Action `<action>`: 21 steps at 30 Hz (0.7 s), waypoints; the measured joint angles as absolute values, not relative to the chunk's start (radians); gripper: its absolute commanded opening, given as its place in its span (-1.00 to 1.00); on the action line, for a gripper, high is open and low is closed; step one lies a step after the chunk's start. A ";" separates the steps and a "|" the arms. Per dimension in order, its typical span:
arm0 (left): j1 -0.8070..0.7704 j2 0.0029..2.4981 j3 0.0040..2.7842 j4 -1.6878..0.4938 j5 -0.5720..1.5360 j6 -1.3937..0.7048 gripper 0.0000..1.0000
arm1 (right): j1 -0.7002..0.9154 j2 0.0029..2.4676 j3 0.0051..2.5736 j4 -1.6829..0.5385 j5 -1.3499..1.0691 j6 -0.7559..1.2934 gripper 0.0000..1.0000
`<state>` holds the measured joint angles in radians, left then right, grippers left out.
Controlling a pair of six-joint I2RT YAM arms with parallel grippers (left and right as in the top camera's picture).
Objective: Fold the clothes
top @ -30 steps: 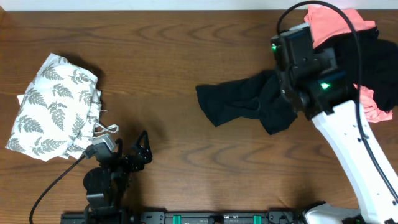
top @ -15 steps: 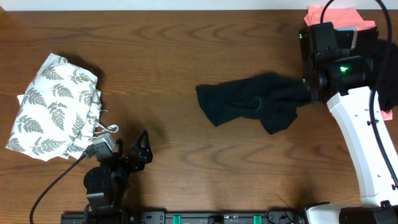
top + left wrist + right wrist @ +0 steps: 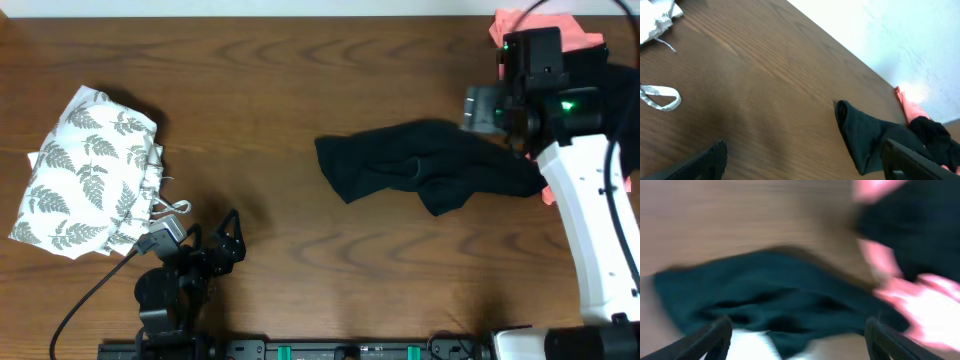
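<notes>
A crumpled black T-shirt (image 3: 420,170) lies on the table right of centre; it also shows in the left wrist view (image 3: 870,135) and, blurred, in the right wrist view (image 3: 775,290). More clothes are piled at the far right: a coral-pink top (image 3: 575,30) and black fabric (image 3: 620,110). A white fern-print garment (image 3: 90,175) lies at the left. My right gripper (image 3: 799,330) hovers over the black T-shirt's right end, fingers wide apart, gripping nothing. My left gripper (image 3: 225,245) rests open near the front edge, right beside the fern garment.
The right arm (image 3: 580,220) reaches in from the front right corner and covers part of the pile. A white drawstring loop (image 3: 660,97) trails from the fern garment. Bare wood (image 3: 260,90) lies between the two garments. A pale wall (image 3: 890,30) borders the far edge.
My right gripper has turned and come down a little, and the black T-shirt's right end now stretches further right. The left arm and fern garment have not moved.
</notes>
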<state>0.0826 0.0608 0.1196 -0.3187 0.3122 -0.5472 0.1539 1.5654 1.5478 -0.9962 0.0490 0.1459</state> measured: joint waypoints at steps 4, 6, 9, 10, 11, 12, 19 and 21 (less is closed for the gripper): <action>0.083 0.061 0.120 -0.319 0.313 -0.551 0.96 | 0.236 1.674 1.546 -0.969 -0.124 0.049 0.64; 0.083 0.061 0.120 -0.319 0.315 -0.551 0.96 | 0.276 1.745 1.542 -0.961 -0.164 0.014 0.61; 0.083 0.061 0.120 -0.319 0.315 -0.551 0.96 | 0.325 1.862 1.537 -0.951 -0.195 -0.018 0.54; 0.083 0.061 0.120 -0.319 0.315 -0.551 0.96 | 0.335 1.894 1.534 -0.951 -0.204 -0.031 0.50; 0.083 0.061 0.120 -0.319 0.315 -0.551 0.96 | 0.347 1.928 1.531 -0.952 -0.217 -0.052 0.47; 0.083 0.061 0.120 -0.319 0.315 -0.551 0.96 | 0.357 1.956 1.528 -0.952 -0.227 -0.071 0.47; 0.083 0.061 0.120 -0.318 0.316 -0.551 0.96 | 0.439 2.038 1.521 -0.932 -0.231 -0.137 0.26; 0.083 0.061 0.120 -0.319 0.316 -0.551 0.96 | 0.457 2.038 1.521 -0.929 -0.231 -0.146 0.09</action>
<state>0.0826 0.0608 0.1196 -0.3187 0.3157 -0.5514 0.4568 2.0377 1.5208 -0.9287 -0.2310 -0.1455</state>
